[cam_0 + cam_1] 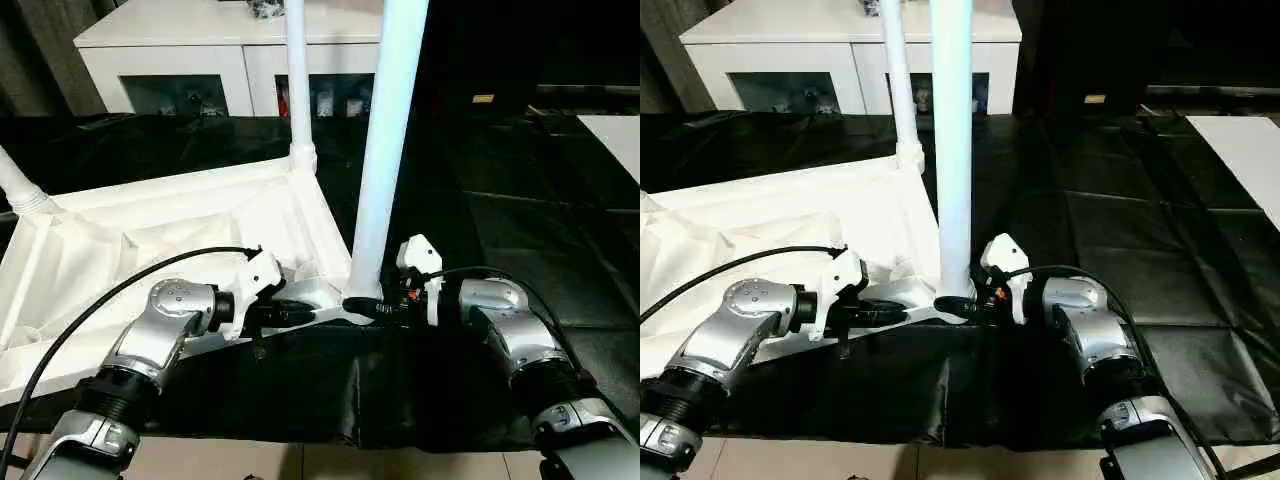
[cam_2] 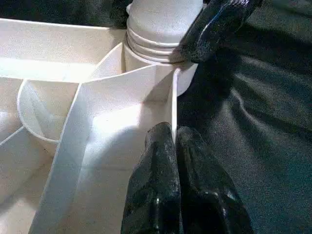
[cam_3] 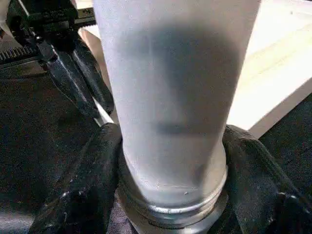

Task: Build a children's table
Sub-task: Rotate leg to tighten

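The children's table top (image 1: 150,240) lies upside down on black cloth, its ribbed underside facing up. A white leg (image 1: 385,150) stands upright in the near corner socket. My right gripper (image 1: 365,303) is shut on the base of this leg, one finger (image 3: 83,190) on each side just above the threaded collar. Just to its left, my left gripper (image 1: 315,313) is pinched shut on the top's thin rim wall (image 2: 173,105). Another leg (image 1: 298,80) stands in the far corner socket. A third leg (image 1: 15,185) leans at the left edge.
A white cabinet with glass doors (image 1: 200,50) stands behind the work. Black cloth (image 1: 500,200) covers the surface to the right. A white sheet (image 1: 615,140) lies at the far right. A black cable (image 1: 90,310) loops over my left forearm. Pale floor (image 1: 250,460) shows at the near edge.
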